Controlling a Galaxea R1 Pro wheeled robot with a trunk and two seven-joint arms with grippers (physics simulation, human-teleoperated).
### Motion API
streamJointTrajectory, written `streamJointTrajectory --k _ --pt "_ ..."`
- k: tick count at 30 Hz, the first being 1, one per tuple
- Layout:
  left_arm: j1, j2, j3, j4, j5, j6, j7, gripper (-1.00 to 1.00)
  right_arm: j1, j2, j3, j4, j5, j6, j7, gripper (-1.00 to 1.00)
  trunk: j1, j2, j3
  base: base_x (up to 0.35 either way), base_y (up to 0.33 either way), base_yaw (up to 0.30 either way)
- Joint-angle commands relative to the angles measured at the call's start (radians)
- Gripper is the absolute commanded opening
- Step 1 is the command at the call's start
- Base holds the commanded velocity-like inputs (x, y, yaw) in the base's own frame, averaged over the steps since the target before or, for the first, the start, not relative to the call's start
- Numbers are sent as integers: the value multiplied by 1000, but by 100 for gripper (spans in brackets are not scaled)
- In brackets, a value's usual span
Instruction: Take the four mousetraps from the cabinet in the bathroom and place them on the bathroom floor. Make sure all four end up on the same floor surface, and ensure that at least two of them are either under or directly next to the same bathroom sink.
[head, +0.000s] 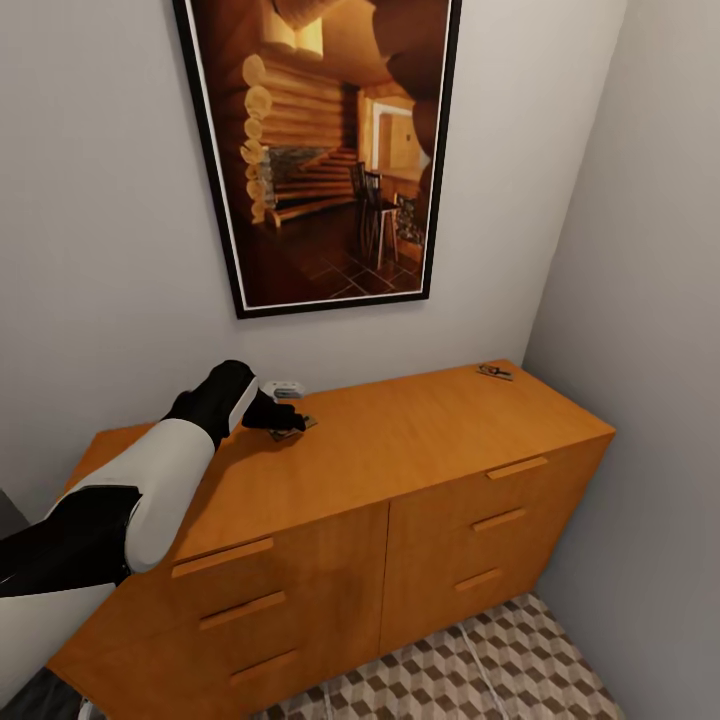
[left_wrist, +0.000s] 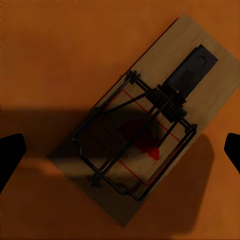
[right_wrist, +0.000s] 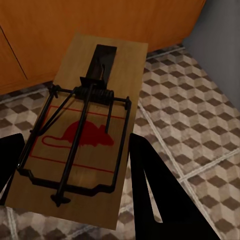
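On the orange-brown cabinet (head: 400, 450) top lies a mousetrap (head: 292, 431) with my left gripper (head: 280, 420) right over it. In the left wrist view that mousetrap (left_wrist: 145, 120) lies flat on the wood between the two dark fingertips (left_wrist: 10, 150), which stand wide apart and clear of it; the left gripper (left_wrist: 120, 147) is open. Another mousetrap (head: 494, 372) rests near the cabinet's far right corner. My right gripper (right_wrist: 82, 172) is shut on a third mousetrap (right_wrist: 87, 125), held above the cube-patterned bathroom floor (right_wrist: 200, 115) in front of the cabinet (right_wrist: 75, 30). The sink is out of view.
A large framed picture (head: 320, 150) hangs on the wall above the cabinet. A grey side wall (head: 650, 350) closes in right beside the cabinet's right end. A small strip of tiled floor (head: 500, 670) shows in front of the drawer fronts.
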Motion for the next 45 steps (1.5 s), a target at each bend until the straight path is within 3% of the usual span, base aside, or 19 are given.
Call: streamJointTrajectory --k 1,34,35,45 --pt "0 0 1 4 -8 3 -7 100 -1 0 9 1 -11 -3 2 -100 0 0 -1 0 0 0" --pt "0 1 1 16 -9 3 -7 100 -1 0 9 1 -11 -3 2 -100 0 0 -2 0 0 0" --pt "0 1 1 16 -8 3 -7 -100 -1 0 9 1 -11 -3 3 -100 0 0 -2 0 0 0" --pt "0 1 1 16 -9 3 -7 -100 -1 0 9 1 -11 -3 3 -100 0 0 -2 0 0 0"
